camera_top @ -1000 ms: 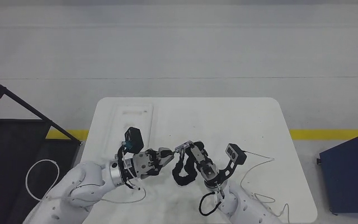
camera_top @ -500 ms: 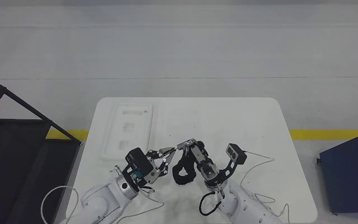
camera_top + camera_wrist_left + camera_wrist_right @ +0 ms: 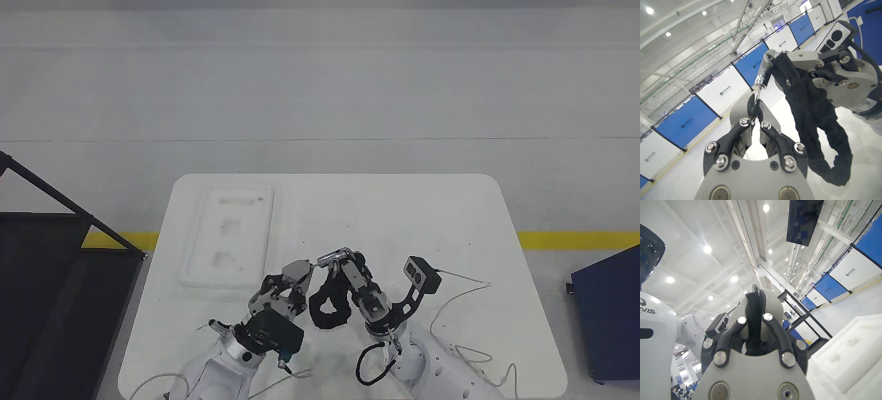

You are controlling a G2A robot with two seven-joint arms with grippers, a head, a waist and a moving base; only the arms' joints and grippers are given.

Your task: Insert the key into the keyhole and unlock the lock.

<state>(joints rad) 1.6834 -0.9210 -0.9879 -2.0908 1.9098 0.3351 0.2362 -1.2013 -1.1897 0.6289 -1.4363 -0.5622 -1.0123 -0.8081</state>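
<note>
The lock is a black fabric-covered loop [image 3: 810,117] with a shiny metal cylinder [image 3: 763,71] at its end. My right gripper [image 3: 753,298] is shut on the black loop [image 3: 753,313] and holds it up above the table [image 3: 440,220]. My left gripper [image 3: 755,106] is shut on a small silver key [image 3: 757,95], whose tip meets the face of the cylinder. In the top view the left gripper [image 3: 297,275] sits just left of the right gripper [image 3: 335,265], with the loop [image 3: 322,305] hanging below them.
A white foam tray [image 3: 228,235] with shaped recesses lies on the table's left half, also seen as the tray [image 3: 851,351] beside the right gripper. Thin white cables [image 3: 465,285] trail over the table's right front. Black frame and fabric stand off the table's left edge.
The left arm has rotated at the wrist, swinging its camera block from above-left down toward the table's front, while its fingers stayed at the cylinder. The right arm and lock held still.
</note>
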